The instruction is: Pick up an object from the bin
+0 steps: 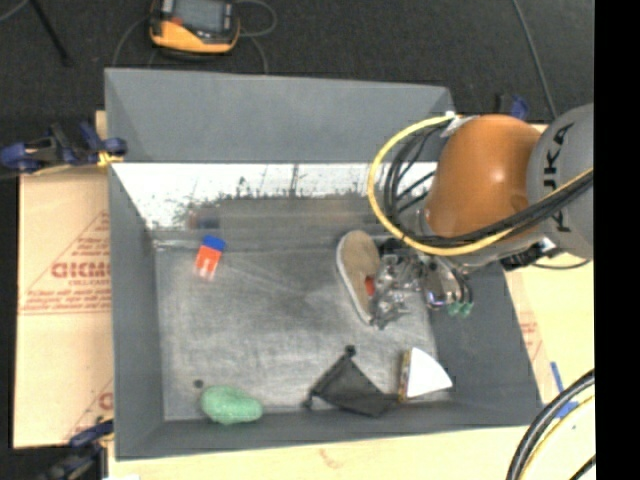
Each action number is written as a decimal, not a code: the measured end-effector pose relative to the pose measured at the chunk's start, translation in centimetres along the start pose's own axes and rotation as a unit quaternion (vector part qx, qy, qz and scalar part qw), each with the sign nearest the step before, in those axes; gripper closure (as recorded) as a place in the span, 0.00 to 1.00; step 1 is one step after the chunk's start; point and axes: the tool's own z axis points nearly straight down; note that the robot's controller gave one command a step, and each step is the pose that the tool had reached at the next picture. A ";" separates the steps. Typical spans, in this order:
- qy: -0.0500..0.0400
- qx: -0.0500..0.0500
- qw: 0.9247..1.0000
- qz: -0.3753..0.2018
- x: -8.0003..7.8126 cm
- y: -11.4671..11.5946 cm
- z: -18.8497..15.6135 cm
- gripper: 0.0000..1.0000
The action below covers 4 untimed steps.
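The end effector (386, 301) hangs low beside a beige oval thing (356, 260) at the right of the bin (135, 298), its grip impossible to tell, so the pick looks unfinished.

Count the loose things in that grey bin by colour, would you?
Orange-and-blue block: 1
Green lump: 1
Black piece: 1
White wedge: 1
Beige oval: 1
Total: 5
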 end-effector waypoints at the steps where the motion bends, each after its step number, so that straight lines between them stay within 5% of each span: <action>1: -0.002 0.000 1.000 0.006 -0.8 -0.2 1.3 1.00; 2: -0.002 0.001 1.000 0.007 -0.9 -0.6 3.6 1.00; 3: -0.002 0.001 1.000 0.010 -1.3 -1.1 0.3 0.00; 4: -0.002 0.001 1.000 0.010 -1.3 -1.1 0.3 0.00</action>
